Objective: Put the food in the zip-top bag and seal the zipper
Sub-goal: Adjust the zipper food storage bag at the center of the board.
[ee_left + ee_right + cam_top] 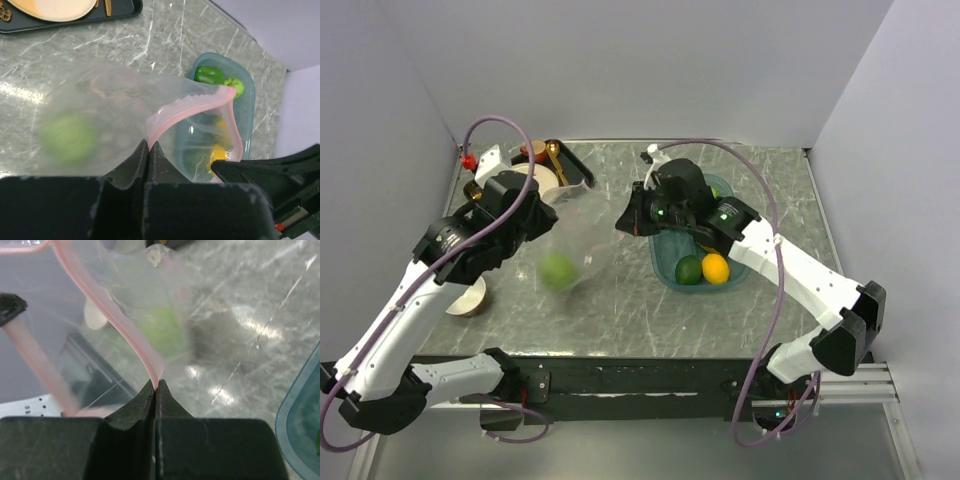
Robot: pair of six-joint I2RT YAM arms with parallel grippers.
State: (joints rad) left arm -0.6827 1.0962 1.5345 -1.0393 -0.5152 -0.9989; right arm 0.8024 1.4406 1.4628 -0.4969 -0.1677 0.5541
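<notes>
Hanging over the worktop's (620, 310) middle, the zip-top bag (582, 235) held one green fruit (557, 271); left gripper (149, 145) and right gripper (156, 386) clenched its zipper (190, 105), which that weight could have tugged free.

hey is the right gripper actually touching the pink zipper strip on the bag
Touching. The right wrist view shows the right gripper with its jaws shut on the pink zipper strip, which runs straight down between the closed tips with no gap.

The right gripper (156, 387) pinches the clear bag's (130, 275) pink zipper (127, 330), with a green fruit (162, 330) inside.
</notes>
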